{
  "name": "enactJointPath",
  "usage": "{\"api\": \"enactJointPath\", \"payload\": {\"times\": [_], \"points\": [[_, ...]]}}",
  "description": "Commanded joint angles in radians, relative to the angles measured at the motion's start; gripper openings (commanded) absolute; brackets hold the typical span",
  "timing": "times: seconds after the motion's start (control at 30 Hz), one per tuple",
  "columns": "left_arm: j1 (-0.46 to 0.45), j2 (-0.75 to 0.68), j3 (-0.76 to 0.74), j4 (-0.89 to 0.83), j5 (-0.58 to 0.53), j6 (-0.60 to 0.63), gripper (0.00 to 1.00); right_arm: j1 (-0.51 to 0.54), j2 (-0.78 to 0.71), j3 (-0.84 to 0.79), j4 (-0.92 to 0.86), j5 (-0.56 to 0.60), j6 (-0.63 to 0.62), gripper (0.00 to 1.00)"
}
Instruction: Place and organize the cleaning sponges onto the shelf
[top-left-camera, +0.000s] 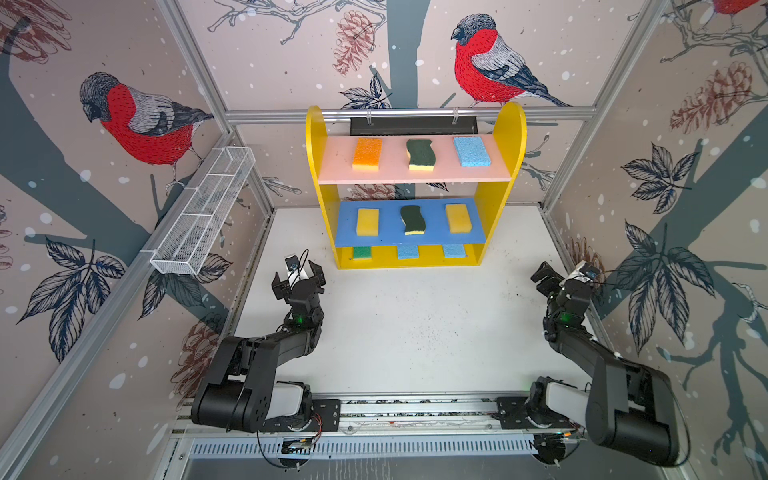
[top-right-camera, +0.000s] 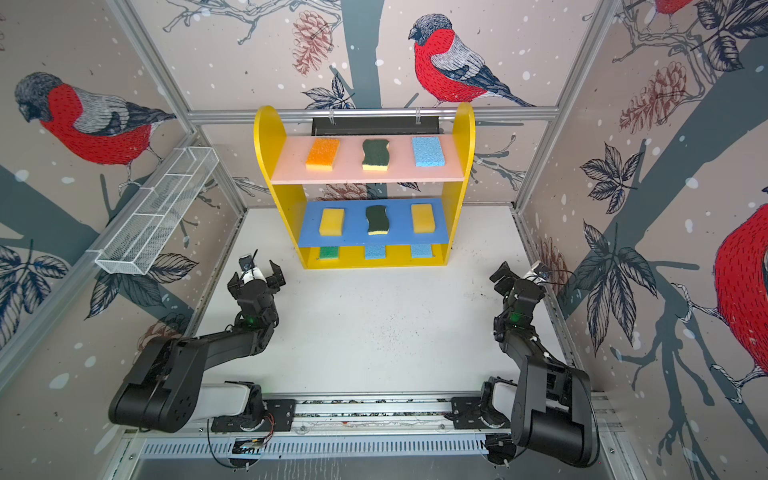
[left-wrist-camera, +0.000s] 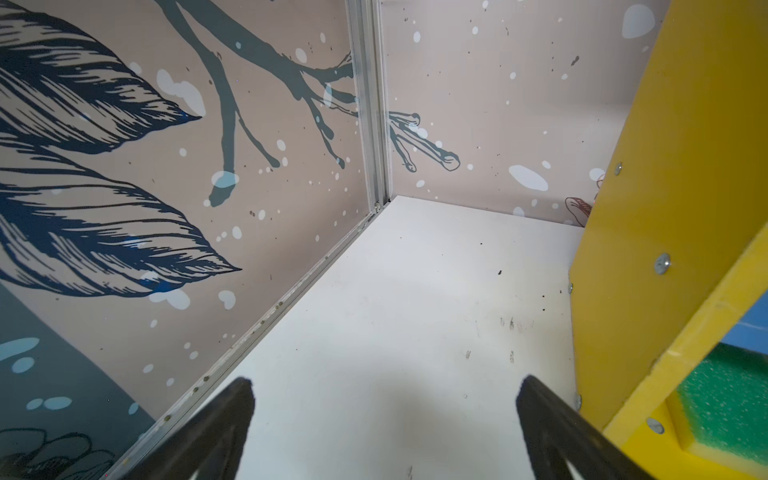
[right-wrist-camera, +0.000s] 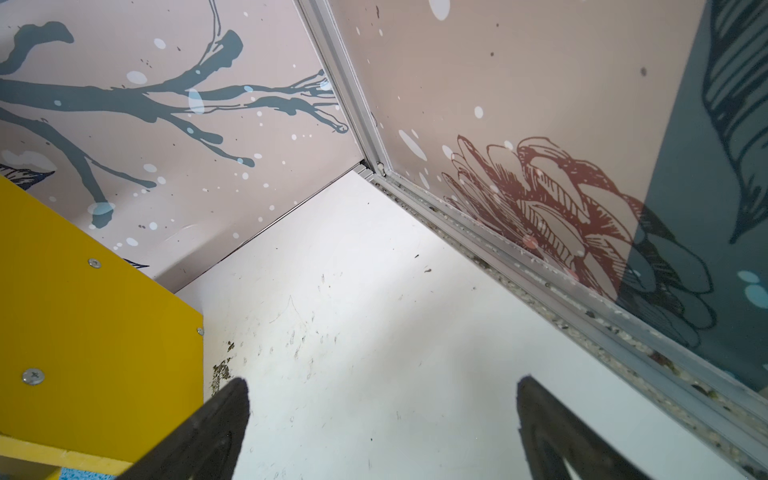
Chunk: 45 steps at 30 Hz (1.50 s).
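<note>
The yellow shelf (top-left-camera: 313, 137) stands at the back of the table. Its pink board carries an orange sponge (top-left-camera: 367, 153), a wavy dark-green scourer (top-left-camera: 421, 154) and a light blue sponge (top-left-camera: 471, 151). On the blue board lie two yellow sponges (top-left-camera: 368, 222) (top-left-camera: 458, 217) with a scourer (top-left-camera: 413, 220) between them. The base holds a green sponge (left-wrist-camera: 727, 399) and two light blue ones (top-left-camera: 407, 251) (top-left-camera: 454, 250). My left gripper (left-wrist-camera: 386, 380) hangs open and empty left of the shelf's front corner. My right gripper (right-wrist-camera: 383, 380) is open and empty near the right wall.
A white wire-mesh basket (top-left-camera: 208, 208) hangs on the left wall's rail, above and left of my left gripper (top-left-camera: 298, 278). Patterned walls close in the white table (top-left-camera: 415, 332) on three sides. The arms' mounting rail (top-left-camera: 415, 409) runs along the front edge.
</note>
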Motion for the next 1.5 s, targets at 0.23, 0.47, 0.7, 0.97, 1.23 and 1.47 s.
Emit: {"api": "enactJointPath", "payload": {"times": [0.23,0.47,0.7,0.97,1.23,1.47], "points": [[0.013,0.113,0.007,0.136,0.127,0.021,0.98,0.182,0.129,-0.067,0.329,0.160,-0.185,1.00],[0.018,0.146,-0.031,0.225,0.186,0.034,0.98,0.233,0.210,-0.093,0.452,0.164,-0.249,1.00],[0.019,0.194,-0.106,0.404,0.238,0.056,0.98,0.252,0.275,-0.106,0.529,0.117,-0.288,1.00],[0.019,0.216,-0.119,0.450,0.241,0.055,0.98,0.274,0.297,-0.098,0.533,0.122,-0.317,1.00],[0.049,0.208,-0.063,0.325,0.276,0.025,0.98,0.224,0.307,-0.047,0.444,0.051,-0.283,1.00],[0.061,0.206,-0.061,0.315,0.285,0.015,0.98,0.223,0.306,-0.048,0.446,0.050,-0.284,1.00]]}}
